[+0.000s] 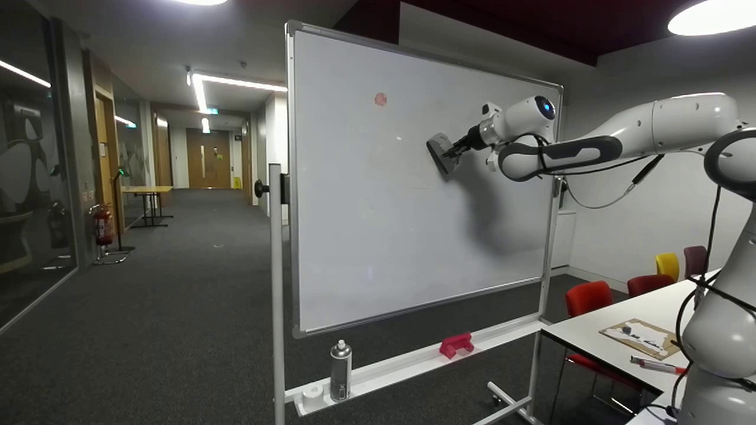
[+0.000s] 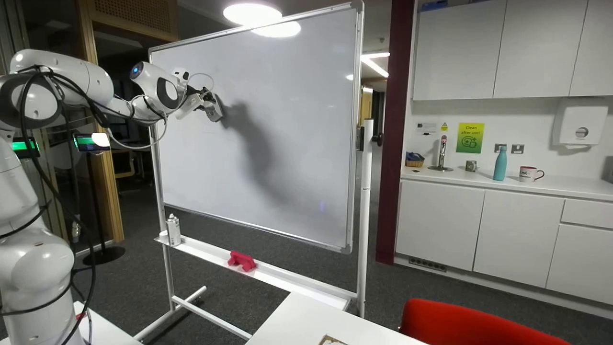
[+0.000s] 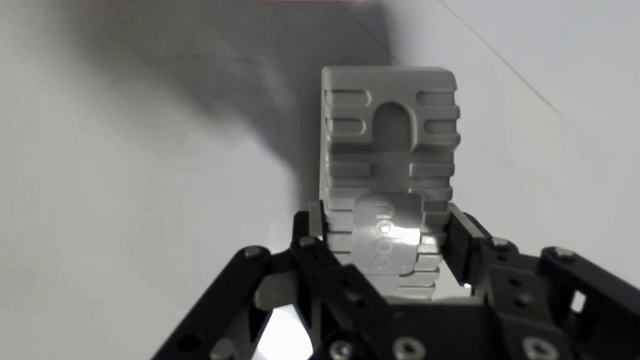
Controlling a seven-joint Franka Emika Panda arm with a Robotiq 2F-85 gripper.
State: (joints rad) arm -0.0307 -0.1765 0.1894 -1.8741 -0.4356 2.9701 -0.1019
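Observation:
My gripper [image 3: 384, 212] is shut on a grey ribbed whiteboard eraser [image 3: 392, 135], one finger on each long side. In both exterior views the gripper [image 1: 456, 150] [image 2: 206, 98] holds the eraser [image 1: 440, 154] [image 2: 213, 109] at the whiteboard's [image 1: 378, 236] upper part, tilted. Whether its whole pad touches the board I cannot tell. A round red mark [image 1: 381, 99] is on the board in an exterior view, apart from the eraser. Thin faint red lines [image 3: 520, 75] show on the board near the eraser in the wrist view.
A ledge [image 1: 401, 369] under the board bears a spray can [image 1: 341, 372], a small white roll [image 1: 312, 394] and a red holder-like object [image 1: 456, 345]. A white table [image 1: 626, 307] with a wooden board [image 1: 644, 339] and a marker [image 1: 655, 365] stands near the arm base. Red chairs [image 1: 589, 298] stand beside it.

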